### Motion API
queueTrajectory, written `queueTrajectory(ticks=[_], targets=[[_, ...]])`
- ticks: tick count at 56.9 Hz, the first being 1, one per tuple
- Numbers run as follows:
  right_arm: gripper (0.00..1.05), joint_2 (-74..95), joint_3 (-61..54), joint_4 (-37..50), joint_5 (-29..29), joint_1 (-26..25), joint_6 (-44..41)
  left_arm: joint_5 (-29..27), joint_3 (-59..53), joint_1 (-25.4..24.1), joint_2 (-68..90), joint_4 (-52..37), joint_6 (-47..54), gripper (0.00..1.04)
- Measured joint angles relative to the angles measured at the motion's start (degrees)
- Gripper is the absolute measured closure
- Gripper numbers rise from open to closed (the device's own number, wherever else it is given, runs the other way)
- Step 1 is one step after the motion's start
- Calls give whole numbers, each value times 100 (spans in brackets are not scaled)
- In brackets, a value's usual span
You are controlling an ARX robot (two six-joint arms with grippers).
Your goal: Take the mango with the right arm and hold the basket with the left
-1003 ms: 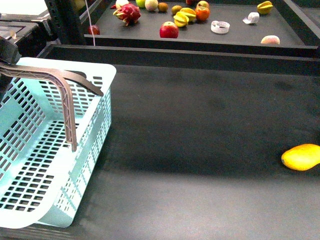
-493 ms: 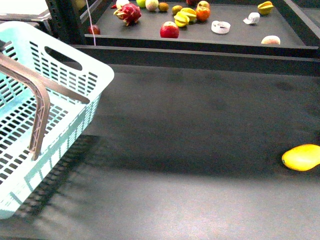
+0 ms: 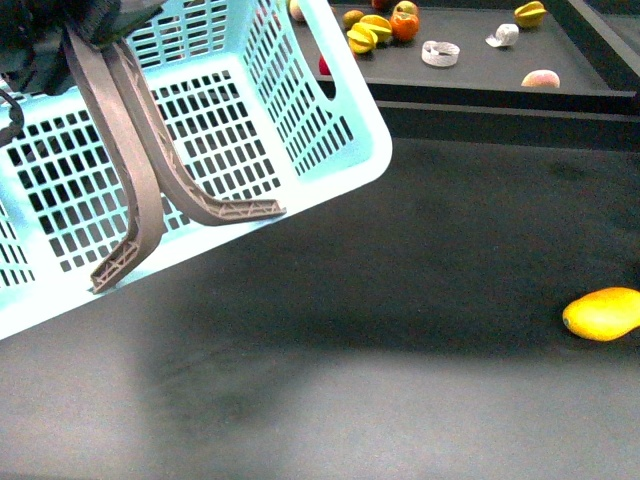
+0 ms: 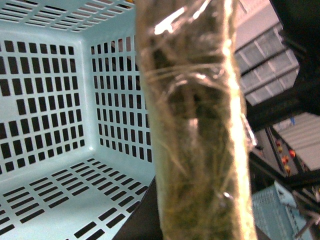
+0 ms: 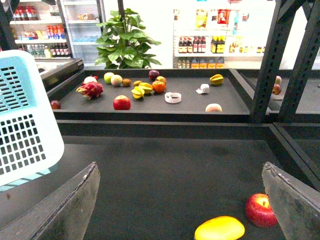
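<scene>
Basket held off the table at left, one mango lying at right

One light blue basket [image 3: 300, 110] hangs tilted above the dark table [image 3: 400, 400], clear of it, with its shadow below. Two grey-brown fingers [image 3: 140, 175] run down side by side from the black left gripper [image 3: 45, 45] at the upper left, which grasps the basket by its side. The left wrist view shows the basket's slotted inside behind a blurred, tape-wrapped bar.

One mango [image 3: 603, 313] lies on the table at the far right, well apart from the basket. In the right wrist view one red apple [image 5: 261, 210] sits just beside it. The right gripper [image 5: 180, 165] hovers over the table, its two fingers [image 5: 75, 210] spread wide and holding nothing, with the mango below and between them. On the shelf [image 5: 190, 102] behind lie three yellow star fruits [image 5: 141, 90], two together and one apart
</scene>
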State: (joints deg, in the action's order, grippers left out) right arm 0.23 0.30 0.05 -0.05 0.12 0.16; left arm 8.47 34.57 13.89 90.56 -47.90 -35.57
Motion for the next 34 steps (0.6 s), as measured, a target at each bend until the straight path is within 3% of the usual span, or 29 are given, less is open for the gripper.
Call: queueTrajectory(ticks=[14,34], targets=[[8,0,0,0,-2,0,0,402,-146,660,15,-168,1073,97],[8,0,0,0,0,0,0,1357,-223,874,520,-691,1480,97]])
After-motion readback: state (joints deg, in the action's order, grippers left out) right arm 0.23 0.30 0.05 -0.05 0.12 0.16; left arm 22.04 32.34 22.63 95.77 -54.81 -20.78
